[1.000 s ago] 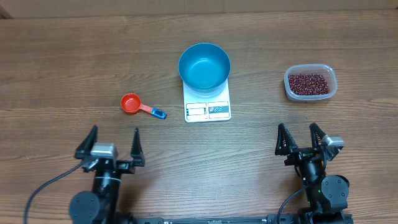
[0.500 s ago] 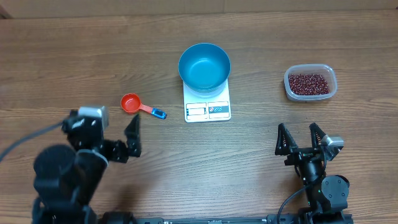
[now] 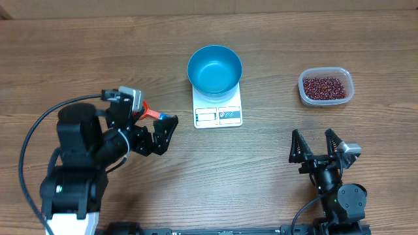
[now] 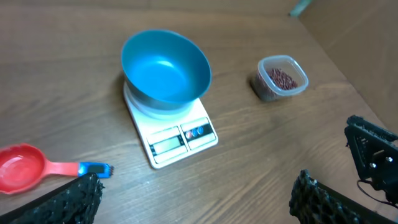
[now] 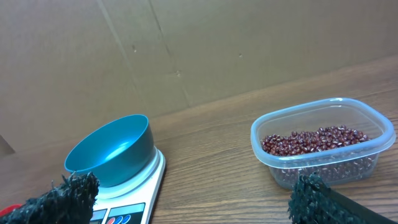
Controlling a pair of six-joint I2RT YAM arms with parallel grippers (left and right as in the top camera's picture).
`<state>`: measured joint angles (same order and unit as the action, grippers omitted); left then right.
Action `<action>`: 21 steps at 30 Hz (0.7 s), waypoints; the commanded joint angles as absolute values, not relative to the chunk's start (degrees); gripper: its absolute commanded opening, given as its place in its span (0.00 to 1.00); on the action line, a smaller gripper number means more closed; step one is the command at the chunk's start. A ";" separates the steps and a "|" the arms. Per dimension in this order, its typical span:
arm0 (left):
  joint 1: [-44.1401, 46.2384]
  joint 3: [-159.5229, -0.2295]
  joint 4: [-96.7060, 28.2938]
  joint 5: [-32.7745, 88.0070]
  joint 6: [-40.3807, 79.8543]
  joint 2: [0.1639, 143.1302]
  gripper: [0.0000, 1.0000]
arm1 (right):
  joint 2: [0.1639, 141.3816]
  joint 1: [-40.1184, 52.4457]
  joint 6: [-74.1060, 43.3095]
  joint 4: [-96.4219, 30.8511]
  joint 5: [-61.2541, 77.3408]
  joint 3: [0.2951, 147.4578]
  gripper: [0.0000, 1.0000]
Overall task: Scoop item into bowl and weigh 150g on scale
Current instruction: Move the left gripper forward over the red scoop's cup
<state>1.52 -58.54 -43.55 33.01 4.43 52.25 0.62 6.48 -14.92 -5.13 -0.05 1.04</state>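
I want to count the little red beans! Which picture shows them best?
The right wrist view. There the beans are close and big inside the clear container, so you can pick out single ones. The overhead view looks straight down on them, but they are small. The left wrist view shows them far away and tiny.

Black left arm [image 3: 75, 156] and right arm [image 3: 339, 192], each with a grey camera block [image 3: 130, 98], a trailing black cable [image 3: 29, 140] and rough dark fingers [image 4: 74, 200].

Dark wood-grain table [image 3: 59, 59], evenly lit. Brown creased cardboard panels [image 5: 205, 43] stand along its far edge.
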 commanded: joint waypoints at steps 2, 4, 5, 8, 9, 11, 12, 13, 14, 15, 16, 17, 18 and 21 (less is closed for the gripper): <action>1.52 -59.61 -43.42 35.22 5.37 55.88 1.00 | 0.16 6.79 -14.55 -4.82 -0.36 0.47 1.00; 1.52 -59.61 -43.51 32.88 5.56 57.80 0.93 | 0.16 6.79 -14.55 -4.82 -0.36 0.47 1.00; 1.52 -59.61 -43.55 31.42 6.63 58.52 0.92 | 0.16 6.79 -14.55 -4.82 -0.36 0.47 1.00; 1.52 -59.61 -43.75 22.79 15.05 60.42 0.91 | 0.16 6.79 -14.55 -4.82 -0.36 0.47 1.00; 1.52 -59.61 -44.14 19.07 18.37 60.82 0.90 | 0.16 6.79 -14.57 -4.82 -0.36 0.47 1.00; 1.52 -59.61 -46.13 9.89 26.52 61.49 0.90 | 0.16 6.79 -14.55 -4.82 -0.36 0.47 1.00; 1.52 -59.61 -47.16 6.13 29.63 61.73 0.90 | 0.16 6.79 -14.55 -4.82 -0.36 0.47 1.00; 1.52 -59.61 -48.38 2.31 32.97 61.95 0.90 | 0.16 6.79 -14.55 -4.82 -0.36 0.47 1.00; 1.52 -59.61 -49.47 -0.78 35.70 62.19 0.91 | 0.16 6.79 -14.57 -4.82 -0.36 0.47 1.00; 1.52 -59.61 -50.17 -2.61 37.28 62.35 0.91 | 0.16 6.79 -14.55 -4.82 -0.36 0.47 1.00; 1.52 -59.61 -50.72 -3.99 38.24 62.59 0.92 | 0.16 6.79 -14.55 -4.82 -0.36 0.47 1.00; 1.52 -59.61 -51.00 -4.78 38.74 62.81 0.93 | 0.16 6.79 -14.55 -4.82 -0.36 0.47 1.00; 1.52 -59.61 -51.07 -4.97 38.81 63.07 0.93 | 0.16 6.79 -14.55 -4.82 -0.36 0.47 1.00; 1.52 -59.61 -51.07 -5.04 39.11 64.45 0.91 | 0.16 6.79 -14.55 -4.82 -0.36 0.47 1.00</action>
<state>1.52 -58.54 -51.07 0.19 34.65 63.26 0.62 6.48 -14.94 -5.10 -0.05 1.04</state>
